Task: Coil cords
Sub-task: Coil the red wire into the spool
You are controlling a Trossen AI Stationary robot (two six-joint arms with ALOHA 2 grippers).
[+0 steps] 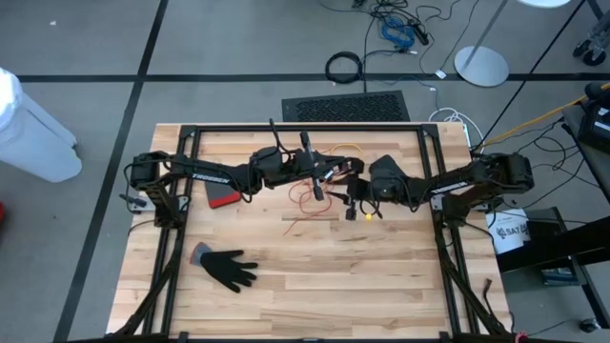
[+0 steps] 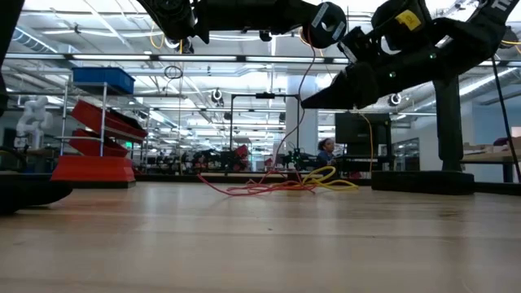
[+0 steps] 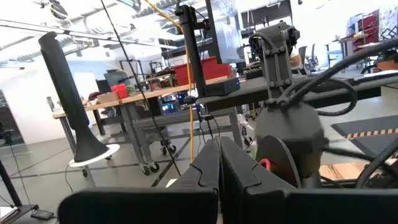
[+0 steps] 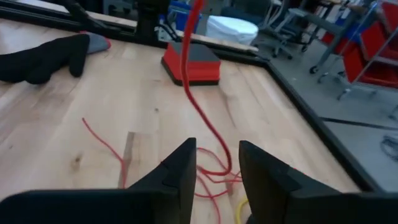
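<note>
Both arms are reaching in toward the middle of the wooden surface [image 1: 381,286], well above it. The left hand [image 3: 219,168] is pointing out toward the room with its fingers pressed flat together, nothing showing between them. The right hand [image 4: 214,168] is hanging over the boards with its two fingers parted, a clear gap between them. A red cord [image 4: 198,106] is running down from above, passing in front of that gap and landing in loose loops on the wood just beyond the fingertips; I cannot tell whether it is touching either finger.

From table height, the red cord [image 2: 260,187] is lying in a low tangle at the centre of the surface, with a yellow cord [image 2: 330,177] bunched right beside it, the two overlapping. Neither is lying coiled.

A black glove [image 1: 227,268] is lying flat nearer the front on the left arm's side, well apart from the cords. A red and black block [image 4: 191,64] is sitting near the left arm.
</note>
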